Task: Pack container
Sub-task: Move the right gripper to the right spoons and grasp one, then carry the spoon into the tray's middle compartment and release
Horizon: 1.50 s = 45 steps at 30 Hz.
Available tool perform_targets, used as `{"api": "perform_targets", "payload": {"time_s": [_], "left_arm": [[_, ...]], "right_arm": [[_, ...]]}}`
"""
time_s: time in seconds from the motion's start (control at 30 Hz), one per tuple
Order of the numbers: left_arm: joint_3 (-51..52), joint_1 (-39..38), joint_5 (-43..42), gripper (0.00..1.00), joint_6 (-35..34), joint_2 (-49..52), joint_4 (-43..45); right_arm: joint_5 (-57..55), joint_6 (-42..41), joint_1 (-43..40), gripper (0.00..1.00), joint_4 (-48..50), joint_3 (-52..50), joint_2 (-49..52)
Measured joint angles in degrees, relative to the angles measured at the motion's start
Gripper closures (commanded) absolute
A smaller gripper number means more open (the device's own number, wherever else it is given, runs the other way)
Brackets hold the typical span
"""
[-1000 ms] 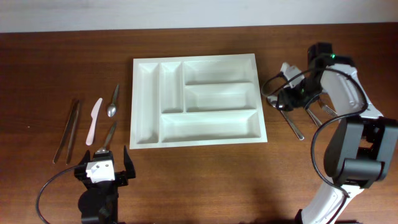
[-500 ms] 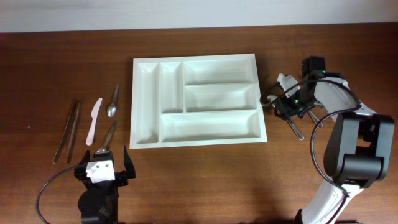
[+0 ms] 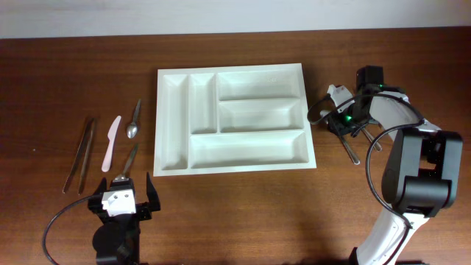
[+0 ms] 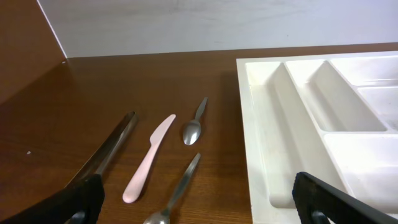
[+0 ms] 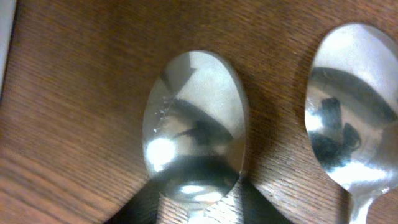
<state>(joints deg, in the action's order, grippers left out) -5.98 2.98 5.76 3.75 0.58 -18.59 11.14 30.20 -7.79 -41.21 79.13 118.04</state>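
The white container [image 3: 163,118] lies mid-table with all its compartments bare; its left side shows in the left wrist view [image 4: 261,124]. My right gripper [image 3: 344,124] is low over the table just right of the container. In the right wrist view its dark fingers press both sides of a steel spoon [image 5: 193,124] at the neck below the bowl, and the spoon lies on the wood. A second spoon [image 5: 351,124] lies beside it. My left gripper [image 3: 123,193] rests open near the front left, holding nothing [image 4: 199,199].
Left of the container lie metal tongs [image 3: 81,154], a pink knife [image 3: 111,141], a small spoon [image 3: 134,121] and a longer spoon [image 3: 126,163] pointing at my left gripper. More cutlery handles [image 3: 349,151] stick out under the right arm.
My right gripper has moved down to the cutlery and its fingers have closed in on a spoon's neck. The left arm and the left utensils have not moved.
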Motion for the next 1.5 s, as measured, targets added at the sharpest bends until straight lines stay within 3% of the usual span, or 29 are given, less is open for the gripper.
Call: {"api": "perform_targets", "payload": {"time_s": [0.33, 0.73, 0.93, 1.03, 1.3, 1.5], "left_arm": [[0.0, 0.0, 0.0, 0.01, 0.0, 0.0, 0.0], [0.0, 0.0, 0.0, 0.01, 0.0, 0.0, 0.0], [0.0, 0.0, 0.0, 0.01, 0.0, 0.0, 0.0], [0.0, 0.0, 0.0, 0.01, 0.0, 0.0, 0.0], [0.0, 0.0, 0.0, 0.01, 0.0, 0.0, 0.0], [0.0, 0.0, 0.0, 0.01, 0.0, 0.0, 0.0]], "right_arm": [[0.1, -2.8, 0.7, 0.96, -6.0, 4.5, 1.2], [0.2, -2.5, 5.9, 0.96, -25.9, 41.9, 1.2], [8.5, 10.6, 12.9, 0.96, -31.0, 46.3, 1.0], [13.2, 21.2, 16.9, 0.96, -34.7, 46.2, 1.1], [16.4, 42.7, 24.1, 0.96, -35.1, 39.5, 1.1], [16.6, 49.0, 24.8, 0.96, -29.5, 32.4, 1.3]]}}
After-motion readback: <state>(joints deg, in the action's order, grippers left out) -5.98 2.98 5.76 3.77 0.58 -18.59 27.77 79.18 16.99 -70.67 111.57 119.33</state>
